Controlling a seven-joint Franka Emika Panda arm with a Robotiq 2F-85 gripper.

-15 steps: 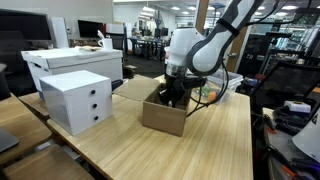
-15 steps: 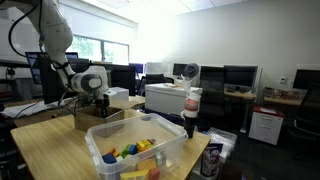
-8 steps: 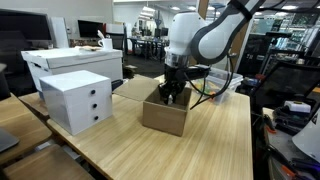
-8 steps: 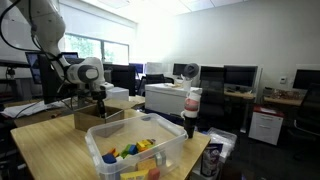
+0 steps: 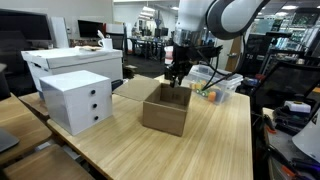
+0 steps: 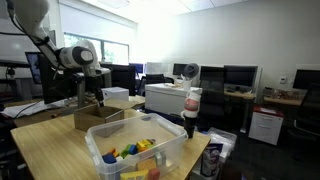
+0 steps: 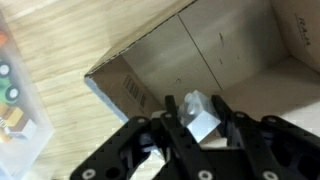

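A: White block (image 7: 202, 120): where is it found, once everything is listed from big to small?

B: First comes the wooden table (image 5: 225, 140), by which the lower half of both exterior views is filled. Next, the robot arm (image 5: 225, 15) is seen coming in from the upper right of an exterior view. A white drawer cabinet (image 5: 77, 100) is placed at centre left, with three drawers shown on its front.

A: And the cardboard box (image 5: 165, 112)?

B: It is set at the middle of the frame, open at the top. In the wrist view the upper right is filled by its inside. A barcode label (image 7: 135, 92) is printed on the flap edge at centre left, but the digits are too blurred to be read. The brand name RAJA can be made out on the box's inner wall.

A: What is seen near it?

B: A clear plastic bin (image 6: 178, 135) is shown at bottom centre of an exterior view, and small coloured pieces (image 6: 130, 151) are seen lying in it. A bottle (image 6: 191, 112) is stood just to its right.

A: How is the gripper (image 5: 177, 77) found?

B: It is held above the box's open top, apart from the cardboard. In the wrist view its two black fingers (image 7: 235, 128) are pressed against the small white block. The block is pinched between them at lower centre, seen against the box's inner wall.
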